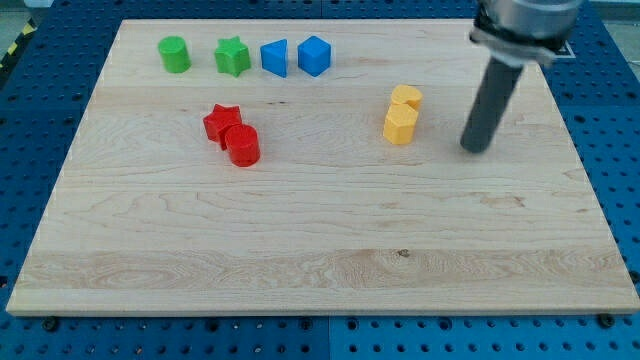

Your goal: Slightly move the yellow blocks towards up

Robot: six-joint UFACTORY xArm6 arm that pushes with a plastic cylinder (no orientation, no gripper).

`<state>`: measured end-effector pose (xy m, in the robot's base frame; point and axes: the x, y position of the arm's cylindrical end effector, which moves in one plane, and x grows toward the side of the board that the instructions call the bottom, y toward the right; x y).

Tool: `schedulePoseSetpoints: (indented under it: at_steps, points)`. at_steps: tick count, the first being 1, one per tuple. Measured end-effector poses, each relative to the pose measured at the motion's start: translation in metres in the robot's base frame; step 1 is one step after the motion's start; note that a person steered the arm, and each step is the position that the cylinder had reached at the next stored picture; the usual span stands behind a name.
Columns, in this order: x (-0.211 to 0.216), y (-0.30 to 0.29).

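A pale wooden desk (300, 250) with visible grain fills most of the view, its corners resting on a blue perforated surface (615, 120) dotted with regular rows of small holes. At the view's top left corner a strip of yellow-and-black hazard tape (12, 45) shows. Light falls evenly, with soft, short shadows

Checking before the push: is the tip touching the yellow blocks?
Apart. The camera view shows bare wood between my tip and the yellow blocks, tip on their right.
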<state>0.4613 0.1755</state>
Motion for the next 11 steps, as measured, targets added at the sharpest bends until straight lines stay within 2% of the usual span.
schedulePoseSetpoints:
  at_steps: [1,2,3,6,11]
  points:
    - [0.036,-0.023]
    - [0.039,-0.052]
    - [0.039,-0.052]
    - [0.005,-0.080]
    - [-0.079,-0.082]
